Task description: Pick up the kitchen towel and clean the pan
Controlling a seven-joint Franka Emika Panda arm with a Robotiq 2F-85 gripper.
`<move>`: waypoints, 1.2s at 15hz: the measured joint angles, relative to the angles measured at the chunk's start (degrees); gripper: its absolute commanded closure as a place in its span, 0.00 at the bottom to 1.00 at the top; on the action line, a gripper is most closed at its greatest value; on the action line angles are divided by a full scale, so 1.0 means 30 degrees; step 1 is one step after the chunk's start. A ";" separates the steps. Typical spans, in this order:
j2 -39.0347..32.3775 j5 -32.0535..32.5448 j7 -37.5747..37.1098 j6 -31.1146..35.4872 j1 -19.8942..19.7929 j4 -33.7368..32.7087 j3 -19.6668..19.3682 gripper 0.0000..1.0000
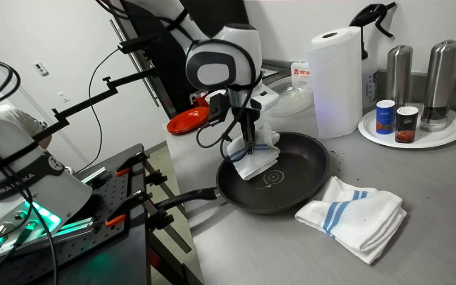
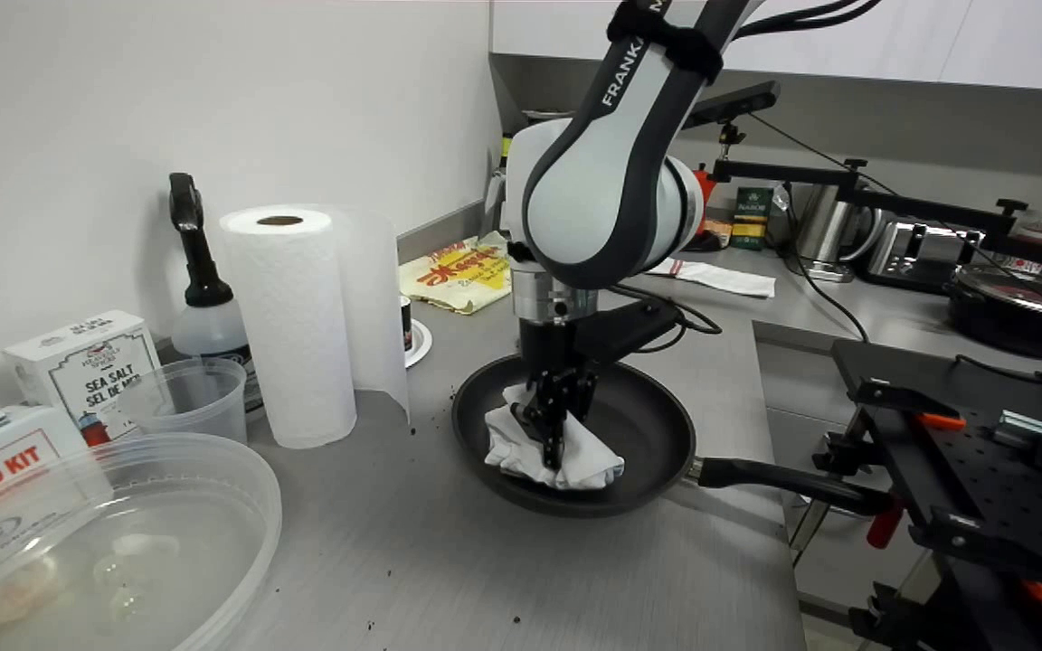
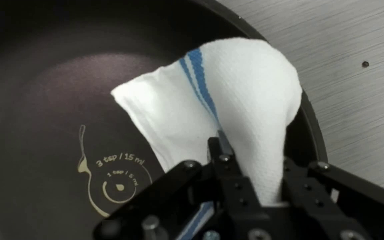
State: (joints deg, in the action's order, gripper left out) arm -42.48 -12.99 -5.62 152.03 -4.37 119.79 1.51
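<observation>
A white kitchen towel with blue stripes is in the black frying pan; the towel shows in both exterior views (image 1: 261, 160) (image 2: 589, 457) and the wrist view (image 3: 252, 83). The pan (image 1: 303, 178) (image 2: 652, 420) lies on the grey counter, and its inner base with printed marks shows in the wrist view (image 3: 45, 116). My gripper (image 1: 249, 148) (image 2: 554, 448) points down inside the pan. In the wrist view the gripper (image 3: 250, 155) has a thick fold of the towel between its fingers. The towel's lower part seems to touch the pan; its underside is hidden.
A second folded striped towel (image 1: 354, 217) lies beside the pan. A paper towel roll (image 1: 335, 83) (image 2: 290, 325) and a plate (image 1: 449, 132) with shakers stand near the wall. A plastic bowl (image 2: 250, 533) and red plates (image 1: 188, 120) are farther off. The pan handle (image 1: 186, 198) overhangs the counter edge.
</observation>
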 measured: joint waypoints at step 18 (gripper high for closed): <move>-0.1082 0.0014 -0.0110 0.0686 -0.0041 -0.0270 -0.0290 0.96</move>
State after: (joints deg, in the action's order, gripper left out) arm -45.73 -12.95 -5.95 154.08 -4.50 118.98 0.64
